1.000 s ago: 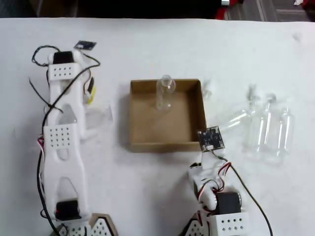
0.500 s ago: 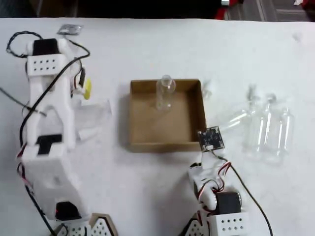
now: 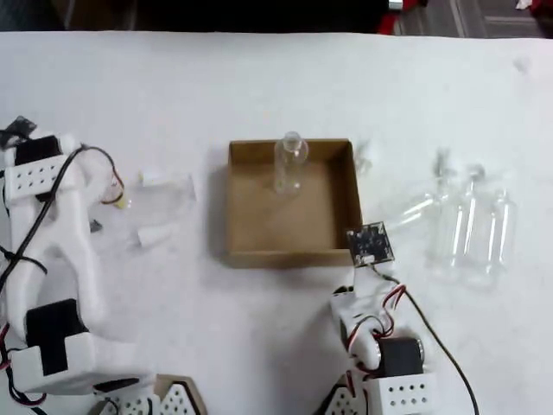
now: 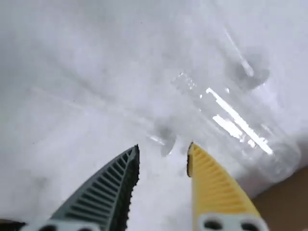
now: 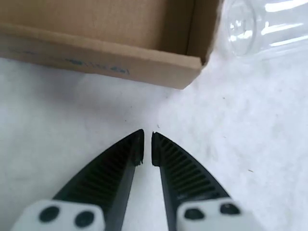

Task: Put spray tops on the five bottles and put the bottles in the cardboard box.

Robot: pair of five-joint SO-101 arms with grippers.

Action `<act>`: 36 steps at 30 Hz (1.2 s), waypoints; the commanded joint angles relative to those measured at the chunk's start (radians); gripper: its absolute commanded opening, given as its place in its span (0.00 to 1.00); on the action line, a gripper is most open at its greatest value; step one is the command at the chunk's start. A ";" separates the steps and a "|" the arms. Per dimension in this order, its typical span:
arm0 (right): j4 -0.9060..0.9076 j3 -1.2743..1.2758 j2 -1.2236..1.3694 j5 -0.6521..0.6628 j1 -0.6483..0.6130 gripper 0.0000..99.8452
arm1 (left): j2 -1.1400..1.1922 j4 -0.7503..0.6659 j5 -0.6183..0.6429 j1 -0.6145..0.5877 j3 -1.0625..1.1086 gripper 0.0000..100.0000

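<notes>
A white table (image 3: 259, 86) fills the scene, with a dark strip of room beyond its far edge; the cardboard box (image 3: 289, 258) sits open at the middle of it, and one clear bottle (image 3: 290, 164) stands upright inside against the far wall, with no spray top on its neck. Left of the box a second clear bottle (image 3: 168, 186) lies on its side on the table; a small white piece (image 3: 154, 235) lies just nearer than it, apart from it. Well to the right of the box a group of clear bottles (image 3: 471, 229) stands close together, one of them tilted towards the box corner.

The left arm (image 3: 52, 225) lies along the left edge of the table; the left gripper (image 4: 162, 150) hangs over bare table beside the lying bottle (image 4: 231, 120), its grey and yellow fingers spread apart and empty. The right gripper (image 5: 147, 137) is low over the table just near of the box's near right corner (image 5: 192, 67); its black fingers are drawn together to a thin slit and hold nothing.
</notes>
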 commanded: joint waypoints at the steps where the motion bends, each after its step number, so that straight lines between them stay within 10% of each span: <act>1: 0.002 0.009 -0.005 0.009 0.005 0.02 | -0.053 -0.081 0.172 0.022 0.006 0.16; 18: 0.002 0.009 -0.005 0.009 0.005 0.02 | -0.051 -0.476 0.350 -0.010 0.259 0.24; 36: 0.002 0.009 -0.005 0.009 0.005 0.02 | 0.140 -0.557 0.451 -0.015 0.221 0.32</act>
